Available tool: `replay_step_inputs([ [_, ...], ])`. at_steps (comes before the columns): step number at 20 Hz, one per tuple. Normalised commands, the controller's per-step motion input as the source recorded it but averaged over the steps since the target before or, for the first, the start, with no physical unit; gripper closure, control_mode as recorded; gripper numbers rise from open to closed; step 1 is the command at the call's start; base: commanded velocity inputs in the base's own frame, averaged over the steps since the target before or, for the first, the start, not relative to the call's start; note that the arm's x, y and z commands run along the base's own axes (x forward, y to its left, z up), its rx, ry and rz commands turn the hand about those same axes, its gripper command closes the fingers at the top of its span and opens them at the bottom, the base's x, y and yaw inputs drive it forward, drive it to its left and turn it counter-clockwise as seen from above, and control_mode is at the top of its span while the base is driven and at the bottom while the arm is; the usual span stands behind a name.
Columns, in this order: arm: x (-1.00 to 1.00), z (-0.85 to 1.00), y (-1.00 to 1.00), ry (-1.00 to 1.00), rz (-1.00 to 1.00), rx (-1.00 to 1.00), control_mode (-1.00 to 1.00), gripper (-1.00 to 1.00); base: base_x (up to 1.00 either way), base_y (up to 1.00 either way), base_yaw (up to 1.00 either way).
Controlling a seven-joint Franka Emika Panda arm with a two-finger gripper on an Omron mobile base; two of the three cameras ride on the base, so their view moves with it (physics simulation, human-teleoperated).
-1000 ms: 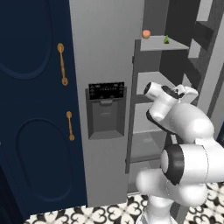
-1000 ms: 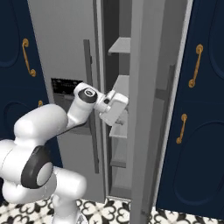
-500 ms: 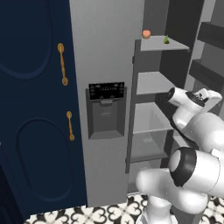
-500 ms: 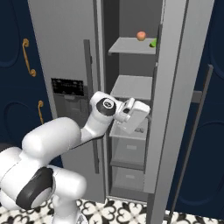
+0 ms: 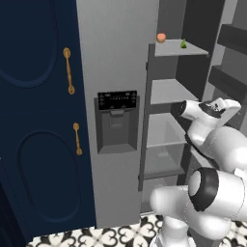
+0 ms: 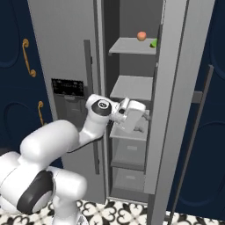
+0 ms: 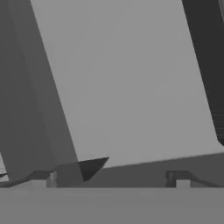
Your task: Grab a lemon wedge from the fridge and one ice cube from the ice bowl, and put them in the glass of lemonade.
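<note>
The lemon wedge (image 5: 184, 44) is seen on the top shelf (image 5: 190, 48) of the open fridge (image 5: 116, 72), just beside a small orange-pink fruit (image 5: 161, 37), with the wedge on the side nearer the open right-hand door. The end effector (image 6: 139, 127) is held at the mouth of the compartment, level with the lower shelves, so the wedge lies well above it and somewhat deeper in; a lift is judged to be the main part of the coming reach. The wedge is too small for its long axis to be told. In the hand view the two tips stand far apart with nothing between them, facing plain grey fridge panels. Compared with a second ago, the right-hand door is swung much wider and the hand is carried further to the right.
</note>
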Motion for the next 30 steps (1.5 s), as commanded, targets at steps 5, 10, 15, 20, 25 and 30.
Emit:
replay_step_inputs([
  [5, -0.02, 0.84, 0.91, 0.0, 0.0, 0.0, -1.0, -1.0, 0.0, 0.0, 0.0],
  [10, -0.25, 0.07, 0.82, -0.03, 0.02, 0.29, -1.0, -1.0, 0.0, 0.0, 0.0],
  [15, -0.18, -0.41, 0.91, -0.2, 0.16, 0.52, -1.0, -1.0, 0.0, 0.0, 0.0],
  [20, -0.11, -0.57, 0.85, -0.21, 0.3, 0.54, -1.0, -1.0, 0.0, 0.0, 0.0],
  [25, -0.01, -0.19, 0.69, -0.05, 0.31, 0.47, -1.0, -1.0, 0.0, 0.0, 0.0],
  [30, -0.55, 0.44, 0.2, -0.07, 0.11, 0.21, -1.0, -1.0, 0.0, 0.0, 0.0],
])
